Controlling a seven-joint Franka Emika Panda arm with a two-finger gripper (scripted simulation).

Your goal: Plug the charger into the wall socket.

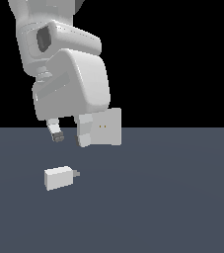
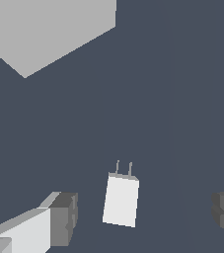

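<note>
Right, I have the pincer [image 1: 70, 137] hanging above the dark slate surface [image 1: 172, 197], spread wide with nothing between its tips. In the wrist view the two dark grey, ribbed-looking fingertips [image 2: 64, 217] sit far apart, one on each side, and the charger [image 2: 121, 201] lies in the gap between them, below, flat on the surface and touching neither. It is a small off-white rectangular block, smooth and matte, with two short grey metal prongs on one end. In the exterior view the charger [image 1: 59, 178] lies below the pincer, a little toward the exterior view's left, prongs pointing to the exterior view's right. The wall socket [image 1: 106, 127] is a flat, upright off-white square plate with two tiny yellowish holes at its centre. It stands behind the pincer, partly covered by one finger. The arm's casing [image 1: 71, 74] is glossy white with rounded shells.
</note>
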